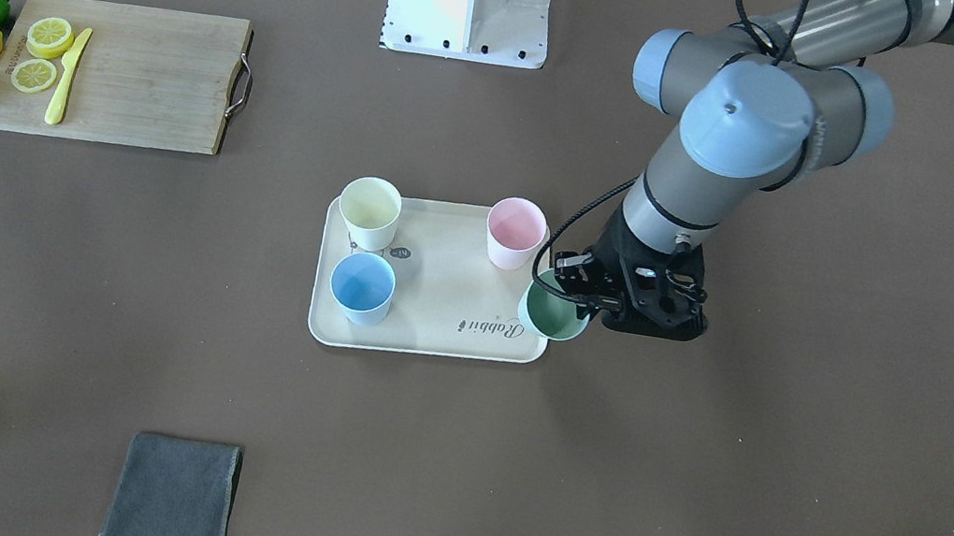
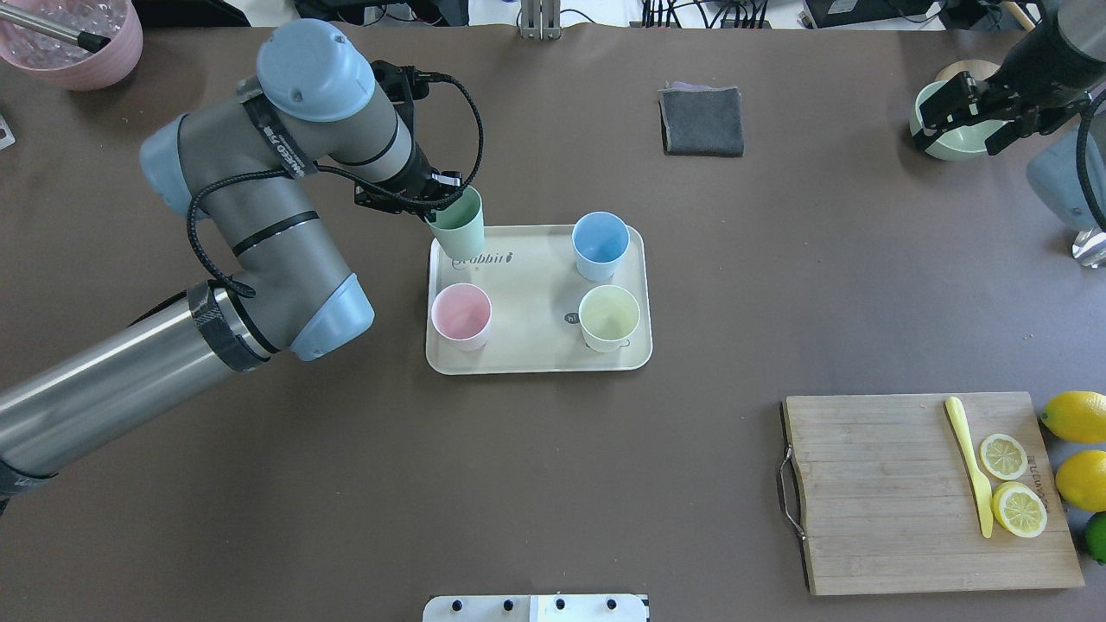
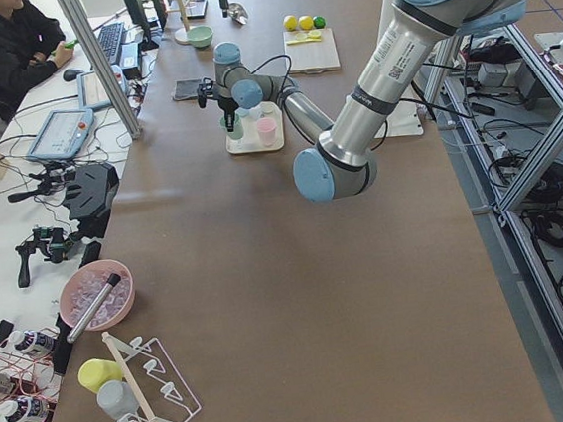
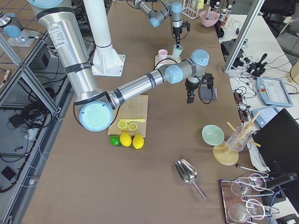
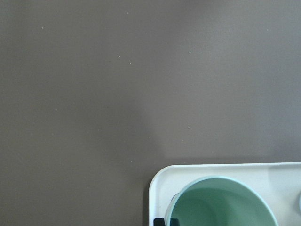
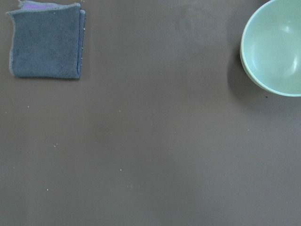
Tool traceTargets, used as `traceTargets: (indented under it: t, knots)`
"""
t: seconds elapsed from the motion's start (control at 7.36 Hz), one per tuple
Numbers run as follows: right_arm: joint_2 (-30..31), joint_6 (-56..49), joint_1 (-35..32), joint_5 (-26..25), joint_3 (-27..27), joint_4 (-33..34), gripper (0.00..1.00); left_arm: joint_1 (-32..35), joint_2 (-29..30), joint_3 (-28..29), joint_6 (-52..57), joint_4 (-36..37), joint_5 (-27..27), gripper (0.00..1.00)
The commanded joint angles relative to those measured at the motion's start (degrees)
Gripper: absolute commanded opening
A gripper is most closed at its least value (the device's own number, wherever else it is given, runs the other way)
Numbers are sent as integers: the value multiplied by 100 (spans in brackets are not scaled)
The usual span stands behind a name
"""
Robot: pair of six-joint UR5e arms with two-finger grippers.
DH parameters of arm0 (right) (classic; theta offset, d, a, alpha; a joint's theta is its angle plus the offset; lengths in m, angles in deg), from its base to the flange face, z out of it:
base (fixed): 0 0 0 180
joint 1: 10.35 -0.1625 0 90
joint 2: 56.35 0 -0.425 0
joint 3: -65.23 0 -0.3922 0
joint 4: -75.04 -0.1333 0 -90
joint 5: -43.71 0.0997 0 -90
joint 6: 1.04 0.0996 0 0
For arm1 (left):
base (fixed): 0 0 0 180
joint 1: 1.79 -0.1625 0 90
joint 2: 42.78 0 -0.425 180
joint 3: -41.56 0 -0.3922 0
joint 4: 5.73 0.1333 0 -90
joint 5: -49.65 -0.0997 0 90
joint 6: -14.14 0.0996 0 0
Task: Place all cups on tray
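Front view: your yellow cup [image 1: 369, 212], blue cup [image 1: 362, 287] and pink cup [image 1: 515, 232] stand on the tray [image 1: 429, 337]. Overhead: your left gripper [image 2: 442, 204] clasps the mint cup [image 2: 458, 229] at the tray's corner, so releasing it should finish the job. The right gripper [image 2: 972, 111] hangs spread and empty.

brown table [image 2: 553, 484] with tray [image 2: 536, 285], cutting board [image 2: 881, 492], grey cloth [image 2: 702, 121]

A wooden cutting board [image 2: 873, 501] carries two lemon slices [image 2: 1004, 456] and a yellow knife [image 2: 972, 466].
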Motion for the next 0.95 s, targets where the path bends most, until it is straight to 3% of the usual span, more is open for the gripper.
traceTargets:
  t: [0.0, 0.27, 0.41, 0.68, 0.82]
  knots:
    - [18, -17, -4, -10, -12, -1, 100, -160, 37, 197, -193, -252, -216, 0]
    - [18, -17, 5, -2, -3, -1, 100, -292, 29, 197, -211, -366, -402, 0]
    - [9, -8, 22, -2, -3, -1, 100, -292, 20, 197, -185, -358, -402, 10]
    - [0, 1, 23, -2, -12, -1, 100, -292, 11, 241, -176, -349, -429, 94]
    - [0, -8, 23, 16, -12, -1, 100, -292, 20, 206, -158, -341, -420, 97]
